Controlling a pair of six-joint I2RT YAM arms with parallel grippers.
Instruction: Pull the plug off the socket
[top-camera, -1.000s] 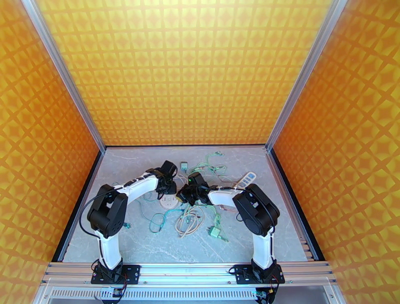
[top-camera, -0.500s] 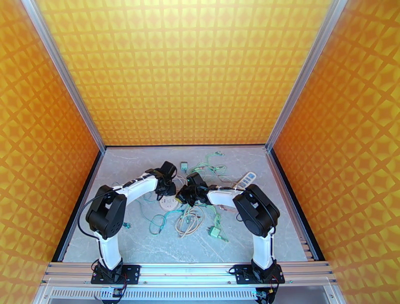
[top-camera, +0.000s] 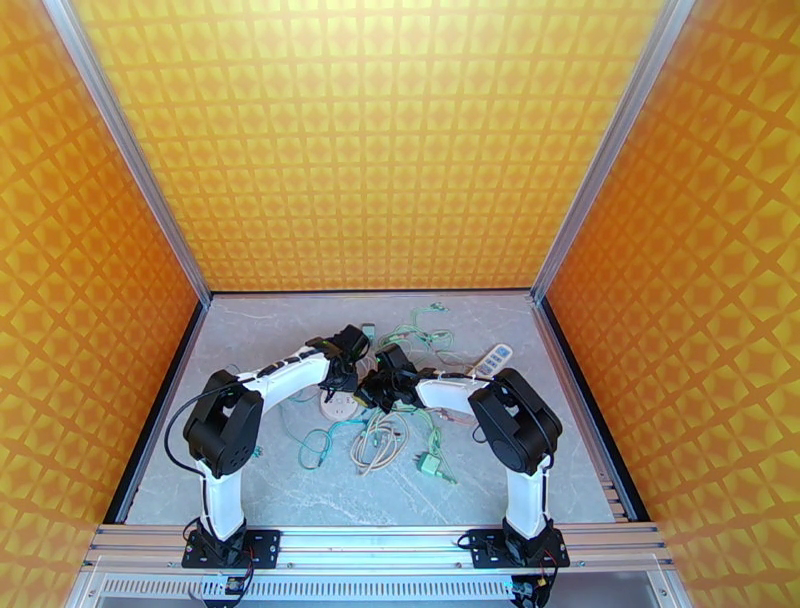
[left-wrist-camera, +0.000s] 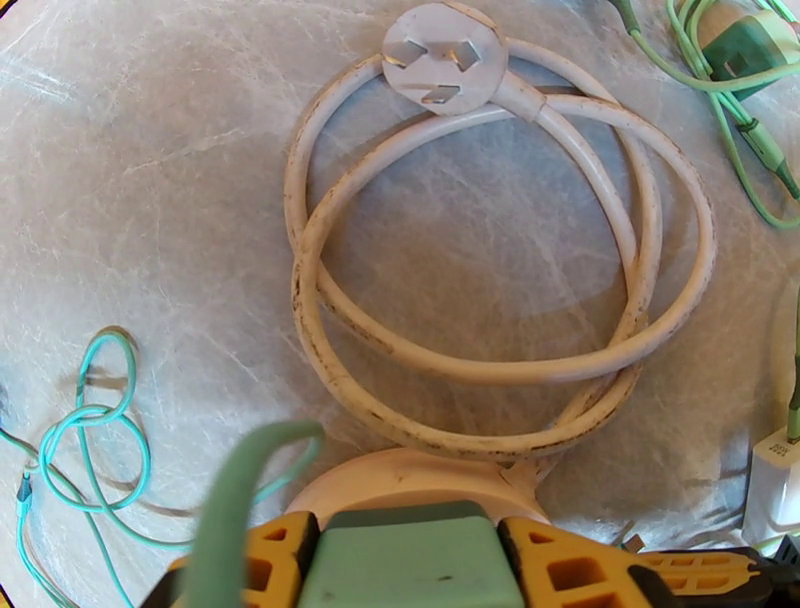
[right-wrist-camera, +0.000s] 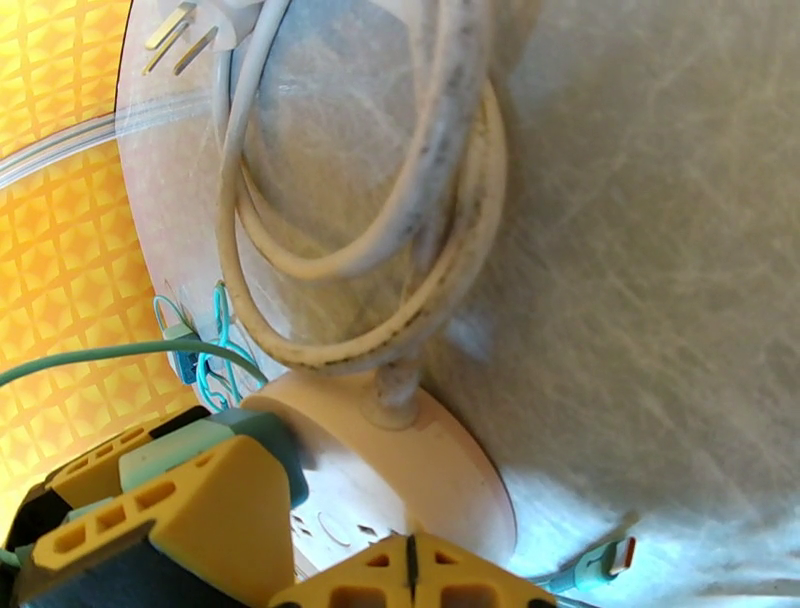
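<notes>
We saw the left claw (left-wrist-camera: 408, 555) clenched on the green plug (left-wrist-camera: 410, 575), one yellow finger (left-wrist-camera: 265, 560) on each side of it; the plug's green cable (left-wrist-camera: 235, 500) curved up past the left finger. The plug sat right over the round cream socket (left-wrist-camera: 420, 478), near the middle of the marble tabletop (top-camera: 260, 330); we could not tell whether its pins were seated. Beyond the socket, its dirty white cord (left-wrist-camera: 480, 372) lay in a loose coil, ending in a white three-pin plug (left-wrist-camera: 440, 55); a thin teal cable (left-wrist-camera: 100, 430) looped to the left. In the right wrist view, the right claw (right-wrist-camera: 410, 572) was clenched on nothing, its yellow tips meeting at a seam over the socket's face, just beside the plug.
</notes>
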